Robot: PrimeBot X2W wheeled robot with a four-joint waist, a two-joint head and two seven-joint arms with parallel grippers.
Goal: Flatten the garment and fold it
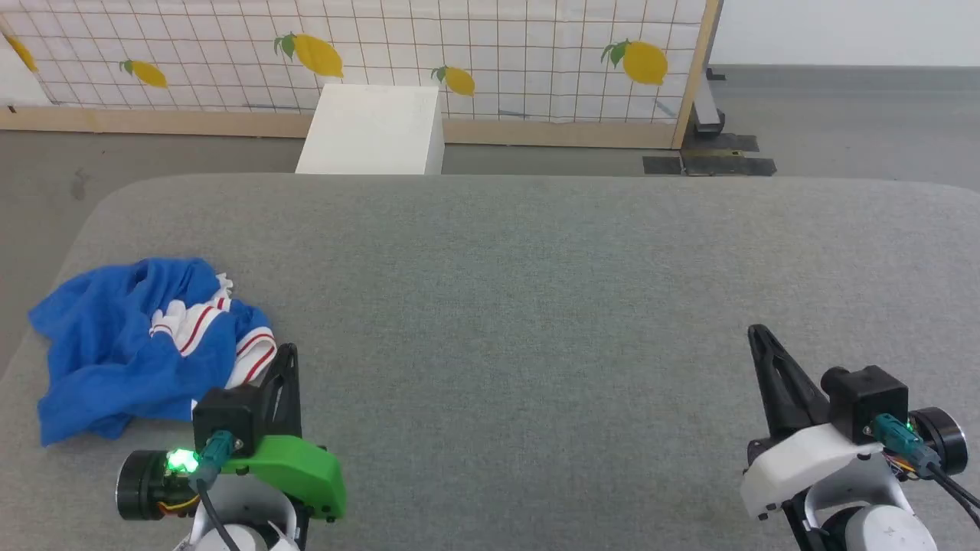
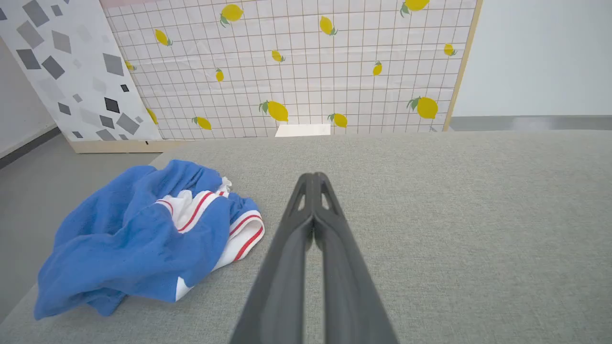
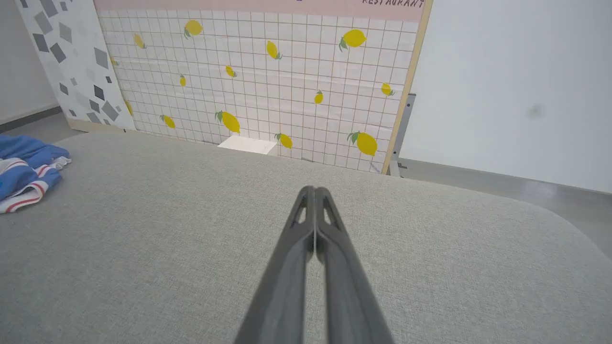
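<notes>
The right wrist view's left edge cuts off the garment (image 3: 24,168).

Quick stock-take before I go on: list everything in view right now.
garment: one, blue with white red-striped trim, crumpled at table's near left.
table: one, grey, cloth-topped, before the robot.
box: one, white, behind table.
lemon panel: one, white grid with yellow lemons, upright behind box.
speckled panel: one, white with grey flecks, left of lemon panel.
floor: one, grey, around table.
left gripper: one, dark, shut, just right of garment.
right gripper: one, dark, shut, over table's near right.
</notes>
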